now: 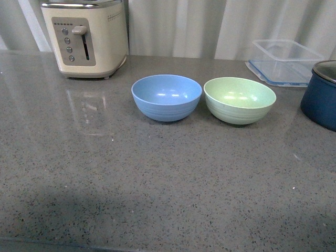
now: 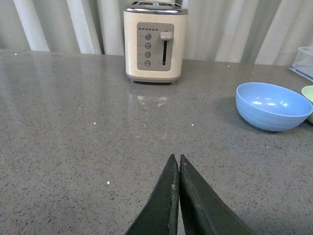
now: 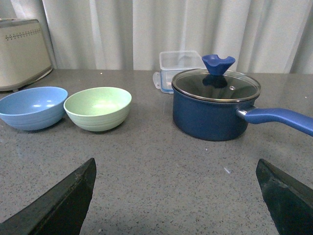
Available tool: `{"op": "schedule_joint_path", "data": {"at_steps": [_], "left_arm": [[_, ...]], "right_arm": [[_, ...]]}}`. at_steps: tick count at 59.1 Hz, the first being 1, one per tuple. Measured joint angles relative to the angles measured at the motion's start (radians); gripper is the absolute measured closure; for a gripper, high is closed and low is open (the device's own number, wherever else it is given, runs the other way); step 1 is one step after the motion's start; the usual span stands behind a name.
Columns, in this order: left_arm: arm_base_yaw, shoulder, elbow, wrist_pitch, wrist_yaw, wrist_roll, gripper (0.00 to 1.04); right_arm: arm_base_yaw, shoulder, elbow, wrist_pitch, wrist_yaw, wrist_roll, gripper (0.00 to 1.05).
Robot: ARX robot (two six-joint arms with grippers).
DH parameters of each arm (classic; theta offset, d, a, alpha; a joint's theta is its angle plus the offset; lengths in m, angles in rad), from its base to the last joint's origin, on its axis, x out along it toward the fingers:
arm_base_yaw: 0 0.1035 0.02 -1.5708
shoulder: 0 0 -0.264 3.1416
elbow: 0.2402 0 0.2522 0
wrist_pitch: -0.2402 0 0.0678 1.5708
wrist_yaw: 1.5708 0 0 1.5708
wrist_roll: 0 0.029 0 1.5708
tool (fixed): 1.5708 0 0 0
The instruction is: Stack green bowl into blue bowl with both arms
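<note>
Step in hand: the very start, as I judge it; both bowls stand empty on the counter (image 1: 157, 184) and I hold neither, so the reach for the green bowl is not yet begun
Green bowl (image 1: 239, 100): upright, mouth up, at 3 o'clock of the blue bowl (image 1: 166, 97), just beside it; the rims are so close that I cannot tell whether they meet
Blue bowl: upright and empty, mid-counter, with the toaster (image 1: 85, 37) off at its 10 o'clock
Left pincer (image 2: 177, 157): fingers pressed together into a narrow wedge, gripping nothing, low over bare counter and well apart from the blue bowl
Right pincer (image 3: 176, 166): spread wide, empty, both bowls and the pot ahead of it
Front view: shows neither of my arms
Neighbours: a clear container (image 1: 286, 62) at 1 o'clock of the green bowl and a lidded navy pot (image 1: 321, 94) at its 3 o'clock, the pot near enough to matter
Next move, my guess: the right pincer, already wide, goes to the green bowl's rim on the side away from the blue bowl, one finger inside and one outside, then lifts it over the blue one; the left pincer must part first if it is to steady the blue bowl
Care: keep clear of the pot, and lower the green bowl level so it seats instead of catching on the rim
</note>
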Motion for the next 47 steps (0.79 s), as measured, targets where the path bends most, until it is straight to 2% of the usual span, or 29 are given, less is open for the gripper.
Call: {"op": "schedule_joint_path", "data": {"at_steps": [21, 47], "left_arm": [[0.0, -0.198, -0.001, -0.187, 0.0, 0.0, 1.01], [0.0, -0.353, -0.001, -0.338, 0.0, 0.0, 1.01]], "right_arm": [[0.0, 0.0, 0.0, 0.0, 0.0, 0.0, 0.1], [0.0, 0.0, 0.0, 0.0, 0.0, 0.0, 0.1]]}}
